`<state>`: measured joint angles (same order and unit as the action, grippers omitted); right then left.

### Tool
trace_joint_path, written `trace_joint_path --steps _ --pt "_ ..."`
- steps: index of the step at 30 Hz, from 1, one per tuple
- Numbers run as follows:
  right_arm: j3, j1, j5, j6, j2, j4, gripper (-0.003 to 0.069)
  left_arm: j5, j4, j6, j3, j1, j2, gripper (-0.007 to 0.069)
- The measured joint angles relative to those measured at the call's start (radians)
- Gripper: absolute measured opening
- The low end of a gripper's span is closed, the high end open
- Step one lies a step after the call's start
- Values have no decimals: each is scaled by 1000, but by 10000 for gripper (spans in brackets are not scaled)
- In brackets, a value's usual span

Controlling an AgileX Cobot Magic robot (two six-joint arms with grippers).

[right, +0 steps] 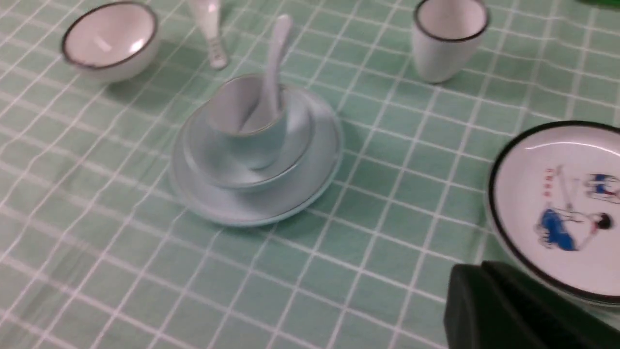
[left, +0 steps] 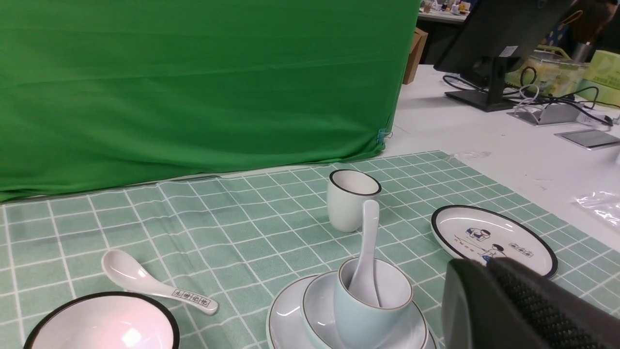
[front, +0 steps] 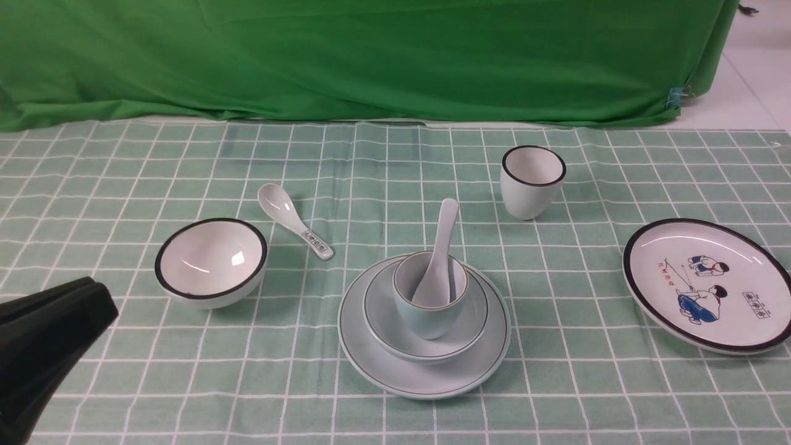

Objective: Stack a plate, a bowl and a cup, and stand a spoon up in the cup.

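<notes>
The pale blue plate (front: 426, 378) lies at the table's middle front. The shallow pale blue bowl (front: 384, 321) sits on it, and the pale blue cup (front: 426, 316) stands in the bowl. The plain white spoon (front: 442, 247) stands in the cup, handle leaning up and away. My left gripper (front: 93, 292) is shut and empty, high above the table at the front left, apart from the stack; it also shows in the left wrist view (left: 479, 265). My right gripper (right: 472, 272) is shut and empty, shows only in the right wrist view, and sits in front of the cartoon plate's near rim.
A black-rimmed white bowl (front: 211, 262) and a spoon with a printed handle (front: 293, 225) lie left of the stack. A black-rimmed white cup (front: 531, 182) stands behind it on the right. A cartoon plate (front: 707, 284) lies far right. A green backdrop (front: 371, 55) hangs behind.
</notes>
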<state>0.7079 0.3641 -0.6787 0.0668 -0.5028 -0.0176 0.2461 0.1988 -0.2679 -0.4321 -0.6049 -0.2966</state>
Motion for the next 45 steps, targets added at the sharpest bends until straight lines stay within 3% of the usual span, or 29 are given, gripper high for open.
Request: trace_joint_path --steps 4,9,15,45 --pt "-229 -211 153 222 167 -81 17 0 0 0 0 0 0 11" --pt "-515 -318 338 237 363 -101 17 0 0 0 0 0 0 11" --pt "-706 -330 469 207 478 -101 17 0 0 0 0 0 0 13" --pt "-713 -330 443 175 501 -76 57 6 8 56 1 0 0 17"
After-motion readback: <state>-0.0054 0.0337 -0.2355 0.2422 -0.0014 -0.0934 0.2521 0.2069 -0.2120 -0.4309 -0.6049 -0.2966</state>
